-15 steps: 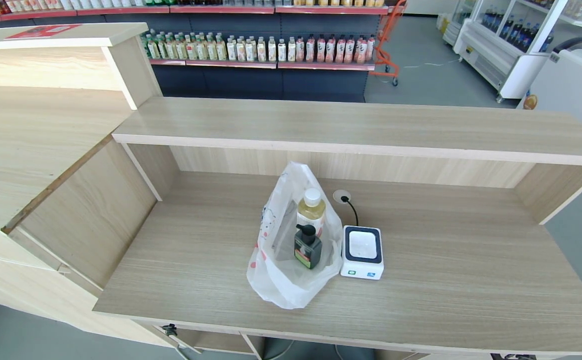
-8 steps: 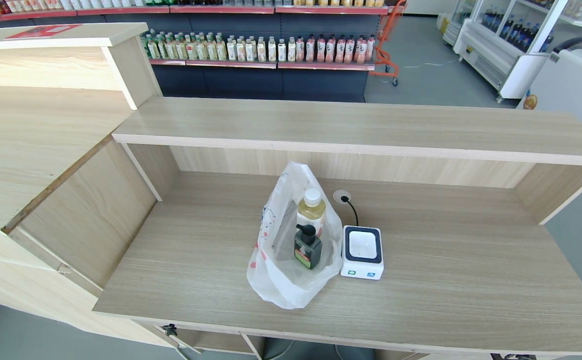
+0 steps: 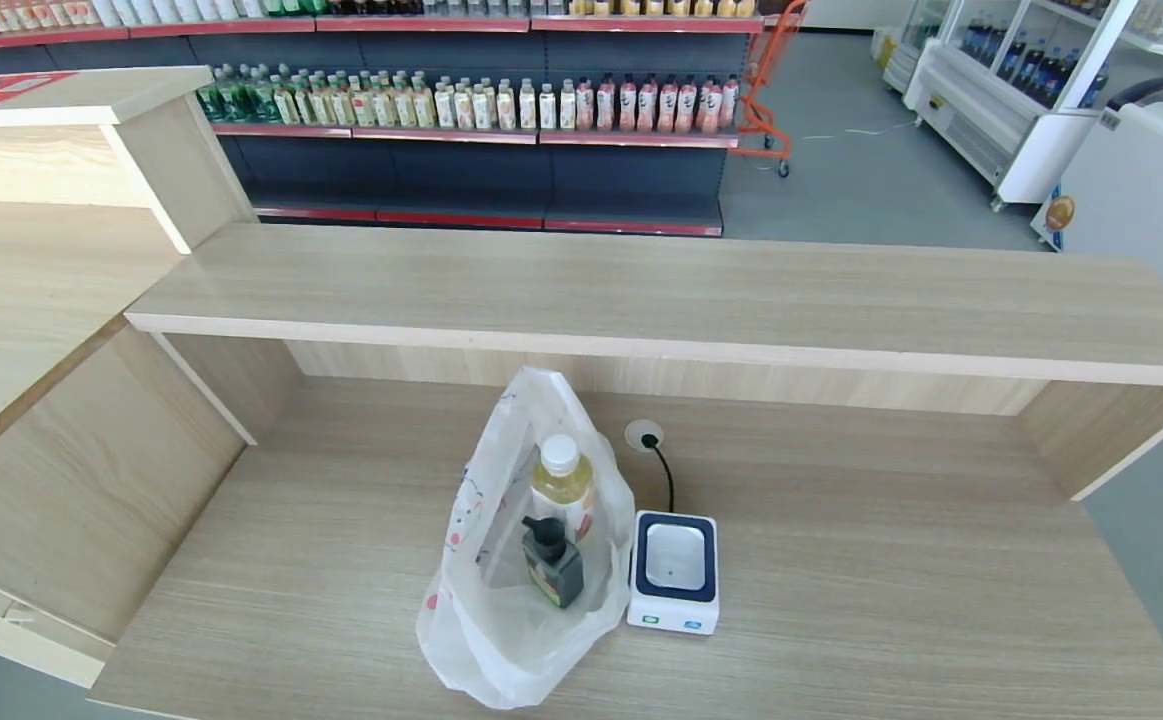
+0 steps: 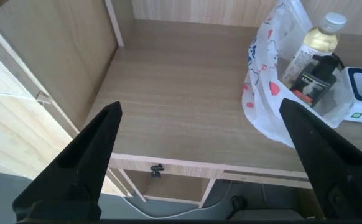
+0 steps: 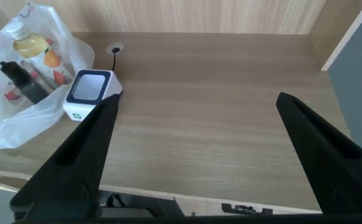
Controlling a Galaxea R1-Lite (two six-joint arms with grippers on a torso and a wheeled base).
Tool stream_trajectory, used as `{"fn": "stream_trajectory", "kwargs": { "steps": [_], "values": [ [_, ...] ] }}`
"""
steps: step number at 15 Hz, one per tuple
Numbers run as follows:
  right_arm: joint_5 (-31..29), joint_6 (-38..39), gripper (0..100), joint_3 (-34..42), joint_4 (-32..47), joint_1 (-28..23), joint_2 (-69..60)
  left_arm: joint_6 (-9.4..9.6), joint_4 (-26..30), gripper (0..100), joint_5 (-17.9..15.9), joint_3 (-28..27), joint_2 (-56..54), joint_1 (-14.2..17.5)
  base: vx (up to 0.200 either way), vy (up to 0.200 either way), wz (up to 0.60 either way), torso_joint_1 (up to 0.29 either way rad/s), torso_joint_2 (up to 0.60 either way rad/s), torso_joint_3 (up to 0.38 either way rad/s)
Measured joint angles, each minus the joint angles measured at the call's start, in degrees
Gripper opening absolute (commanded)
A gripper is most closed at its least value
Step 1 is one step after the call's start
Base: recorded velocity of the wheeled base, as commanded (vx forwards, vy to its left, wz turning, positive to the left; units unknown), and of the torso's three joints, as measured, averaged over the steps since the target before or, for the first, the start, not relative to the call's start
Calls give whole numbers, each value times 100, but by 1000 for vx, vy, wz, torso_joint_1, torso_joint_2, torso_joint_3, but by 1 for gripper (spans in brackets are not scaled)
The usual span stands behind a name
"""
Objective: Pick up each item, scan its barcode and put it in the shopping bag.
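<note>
Inside the one shopping bag two items are seen: a drink bottle with a white cap and yellow contents, and a dark pump bottle set in front of it on the robot's side. The bag (white, thin plastic with red print) is stood open on the lower counter, near its front edge and about midway along it. Just beside the bag, on the robot's right, one white scanner with a dark-framed window is placed flat on the counter. One black cable is led from the scanner's far side to a round hole in the counter top. A raised ledge is carried along the counter's far side.

The left gripper is held over the counter's front edge, well apart from the bag, its two dark fingers spread wide with nothing between them. The right gripper is likewise held over the front edge, apart from the scanner, its two fingers spread wide and nothing gripped.

Beyond the ledge, many bottles are lined up on a shop shelf.
</note>
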Motion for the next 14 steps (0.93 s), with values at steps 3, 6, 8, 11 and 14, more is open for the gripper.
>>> {"fn": "stream_trajectory", "kwargs": {
  "steps": [3,6,8,11,14],
  "values": [
    [-16,-73,0,0,24,-2,0,0,12,100,1,0,-2,0,0,0,0,0,0,0],
    [-24,-316,0,0,93,6,5,1,-6,100,0,0,-2,7,0,0,0,0,0,0],
    [-22,-307,0,0,106,-9,5,1,0,100,1,0,-2,-5,0,0,0,0,0,0],
    [-40,-283,0,-2,158,0,6,1,-2,100,1,0,-2,-7,0,0,0,0,0,0],
    [-43,-283,0,0,163,2,9,1,-5,100,-2,0,-2,2,0,0,0,0,0,0]
  ]
}}
